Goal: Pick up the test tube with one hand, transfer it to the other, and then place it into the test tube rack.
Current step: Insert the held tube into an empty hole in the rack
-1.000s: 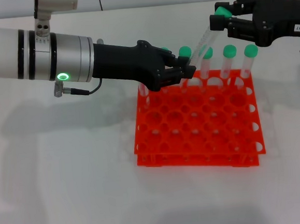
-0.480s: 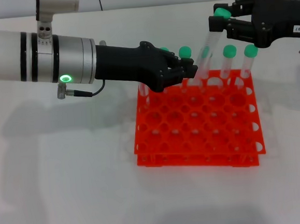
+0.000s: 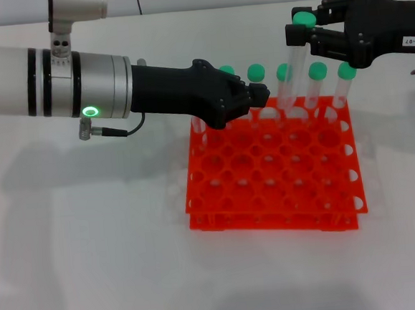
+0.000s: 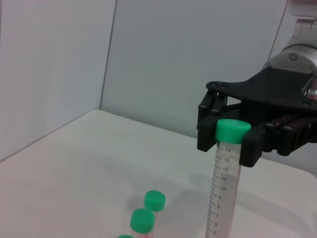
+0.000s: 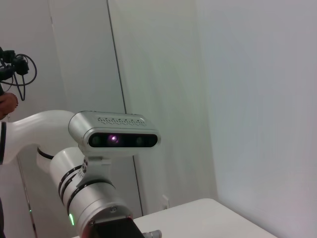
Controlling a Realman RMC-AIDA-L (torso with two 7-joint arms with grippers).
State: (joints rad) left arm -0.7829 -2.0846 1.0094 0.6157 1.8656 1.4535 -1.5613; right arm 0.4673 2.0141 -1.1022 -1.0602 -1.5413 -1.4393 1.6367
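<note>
The left gripper [image 3: 257, 97], unlabelled and black on its silver-white arm, reaches in from the table's left edge and sits low at the rack's far left corner, among the tubes standing there; its fingers are closed. To its right, the test tube rack [image 3: 275, 185] rests on the white table [image 3: 94, 264], a bright orange-red grid whose near rows of holes are all vacant. Along its far row stand capped tubes: five green caps can be counted in the head view, with perhaps another hidden behind the left gripper. Rightmost comes the right gripper [image 3: 305, 29], carrying the white number label, and it is clamped on the test tube [image 3: 294, 65] just under the green cap; the left wrist view shows its black fingers [image 4: 208, 129] pinching either side of the cap. The tube hangs below that gripper with its long axis close to vertical, leaning only slightly, its lower end down among the standing tubes above the rack's far row. The right gripper alone appears to hold it, so the handover seems finished. The coming move turns on lowering the tube straight down its own axis into a free far-row hole, without knocking its neighbours.
</note>
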